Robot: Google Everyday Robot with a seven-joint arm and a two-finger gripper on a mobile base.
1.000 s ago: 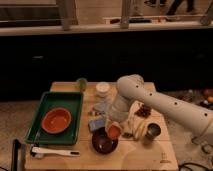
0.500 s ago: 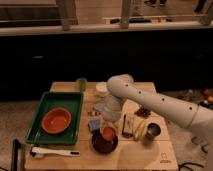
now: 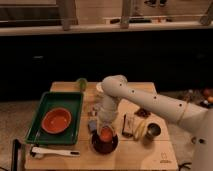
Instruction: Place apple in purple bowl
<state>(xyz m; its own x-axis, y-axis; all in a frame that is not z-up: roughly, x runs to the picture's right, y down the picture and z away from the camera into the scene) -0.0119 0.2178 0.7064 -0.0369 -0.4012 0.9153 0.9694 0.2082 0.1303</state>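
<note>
Over the purple bowl (image 3: 105,144) the gripper (image 3: 106,131) is opening and letting go of the apple (image 3: 105,134)

My white arm (image 3: 150,102) reaches in from the right, elbow bent, with the gripper (image 3: 106,129) pointing down at a slant below the wrist.

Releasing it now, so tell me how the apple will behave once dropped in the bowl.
Round, so the apple would likely roll, but the purple bowl walls should contain it. It looks firm, probably not fragile. The gripper is right above the bowl.
</note>
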